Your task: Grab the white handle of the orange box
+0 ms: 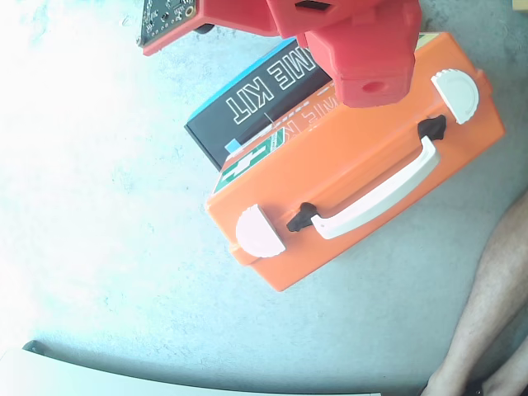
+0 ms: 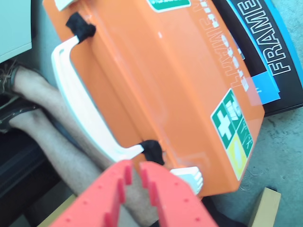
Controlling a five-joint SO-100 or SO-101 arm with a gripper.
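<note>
The orange box (image 1: 346, 157) lies tilted on the grey surface, with a white handle (image 1: 379, 198) on black mounts along its side face. My red arm (image 1: 371, 58) hangs over the box's top edge. In the wrist view the box (image 2: 165, 80) fills the middle and the handle (image 2: 80, 109) runs down its left side. My red gripper (image 2: 134, 166) enters from the bottom. Its jaws stand almost together with nothing between them. The fingertips are just below the handle's lower black mount (image 2: 152, 150), apart from the handle.
A black and blue "FRAME KIT" box (image 1: 247, 103) lies against the orange box on its far side. White clasps (image 1: 260, 231) sit at both ends of the handle face. A person's bare leg (image 1: 495, 305) is at the right. A circuit board (image 1: 169, 16) is at the top.
</note>
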